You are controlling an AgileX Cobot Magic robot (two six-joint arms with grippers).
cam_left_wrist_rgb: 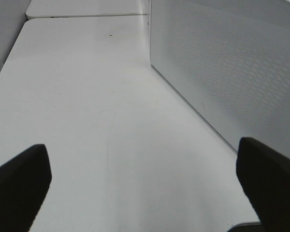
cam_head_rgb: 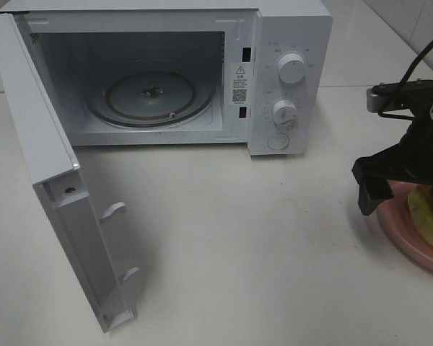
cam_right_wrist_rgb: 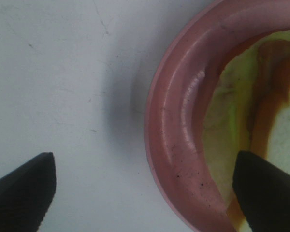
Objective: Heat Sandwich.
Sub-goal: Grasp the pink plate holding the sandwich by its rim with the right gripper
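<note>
The sandwich [cam_head_rgb: 427, 218] lies on a round pink plate [cam_head_rgb: 398, 232] at the table's right edge, partly cut off by the frame. My right gripper [cam_head_rgb: 404, 189] hangs open just above the plate's near-left rim. In the right wrist view the plate's rim [cam_right_wrist_rgb: 174, 145] runs between its wide-spread fingers [cam_right_wrist_rgb: 24, 188], with the sandwich's [cam_right_wrist_rgb: 232, 121] yellow-green and reddish filling beside it. The white microwave [cam_head_rgb: 289, 79] stands at the back with its door [cam_head_rgb: 58, 187] swung fully open to the left and its glass turntable [cam_head_rgb: 151, 97] bare. My left gripper [cam_left_wrist_rgb: 145, 193] is open over bare table.
The open door juts forward over the left part of the table. A white perforated panel [cam_left_wrist_rgb: 232, 67] stands close beside the left gripper. Two knobs [cam_head_rgb: 292, 70] sit on the microwave's right front panel. A black cable [cam_head_rgb: 418, 50] runs above the right arm.
</note>
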